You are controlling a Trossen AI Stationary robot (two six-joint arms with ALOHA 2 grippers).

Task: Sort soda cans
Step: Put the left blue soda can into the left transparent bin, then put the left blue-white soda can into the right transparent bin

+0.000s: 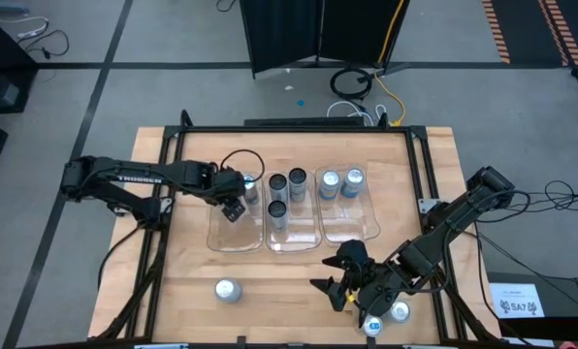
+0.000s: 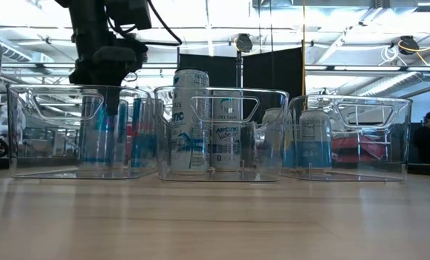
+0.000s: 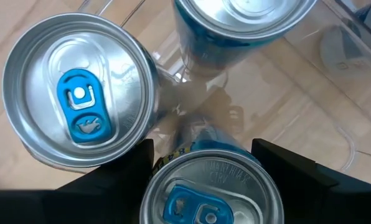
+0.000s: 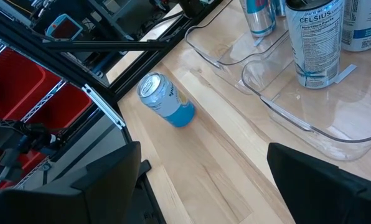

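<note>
Three clear trays stand side by side mid-table. The left tray [image 1: 233, 237] holds blue-tabbed soda cans [image 3: 79, 99]. My left gripper [image 3: 204, 180] points down into it, one finger on each side of an upright blue-tabbed can [image 3: 210, 199]. The middle tray [image 1: 291, 237] holds three dark-topped cans [image 1: 277, 207]. The right tray [image 1: 352, 228] holds two blue-topped cans [image 1: 330, 181]. My right gripper [image 4: 198, 180] hovers open and empty over the near right of the table. One can [image 4: 167, 99] stands upright on the wood. My left gripper comes from above with its fingers [image 3: 120, 180] on opposite sides of the upright can, just below its rim [image 3: 154, 186]. The can's top hides the pads, so I cannot tell whether they touch it. The can stands upright in the left tray.
Two more cans [image 1: 399, 312] stand at the near right edge beside my right arm. Bare wood stretches along the near side between the lone can [image 1: 228, 289] and my right gripper [image 1: 339, 283]. Black rails frame the table's sides.
</note>
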